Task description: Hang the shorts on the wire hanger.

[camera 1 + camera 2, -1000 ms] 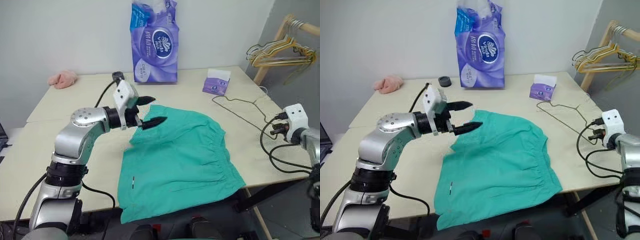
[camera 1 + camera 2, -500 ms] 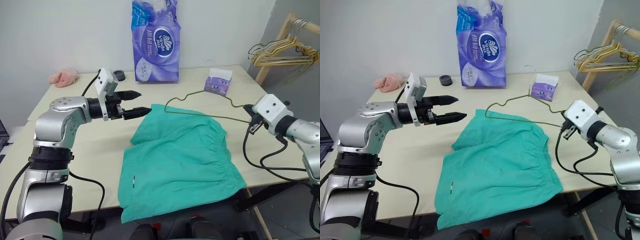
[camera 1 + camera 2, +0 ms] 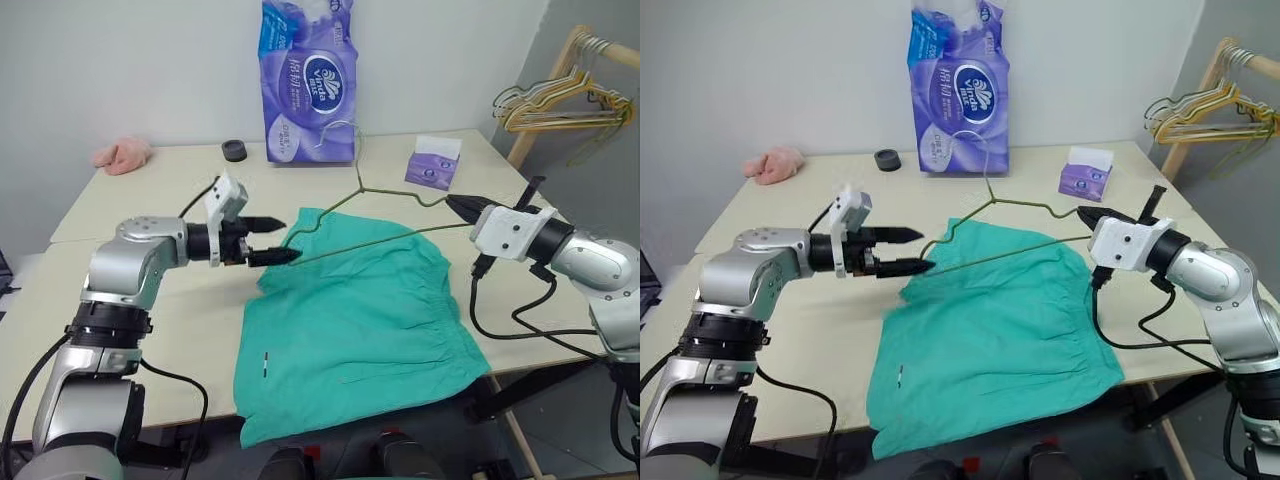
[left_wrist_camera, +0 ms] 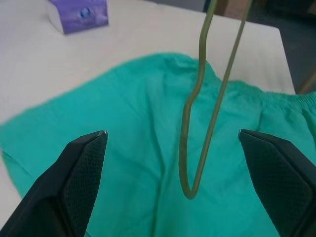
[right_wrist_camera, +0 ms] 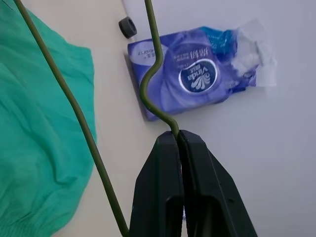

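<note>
shorts point(image 3: 355, 325): flat on table, near middle
wire hanger point(image 3: 372, 240): lifted above shorts, far tip between left fingers
right gripper point(image 3: 1087, 215): pinching hanger corner; thin wire may twist or slip
left gripper point(image 3: 912, 251): spread wide, may miss tip

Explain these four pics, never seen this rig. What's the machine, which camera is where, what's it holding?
It is a humanoid robot with two arms, each ending in a two-fingered black gripper. The two wide pictures come from a stereo camera on its head, looking down over a table. The two close-ups come from cameras on the wrists, looking along each gripper's fingers.

On the table lie the teal shorts, a purple tissue pack, a small purple tissue box, a pink cloth and a black ring.

The right gripper is shut on the wire hanger, holding it above the shorts. The left gripper is open, with the hanger's far corner between its fingers, not gripped. More hangers hang on a rack beside the table.
</note>
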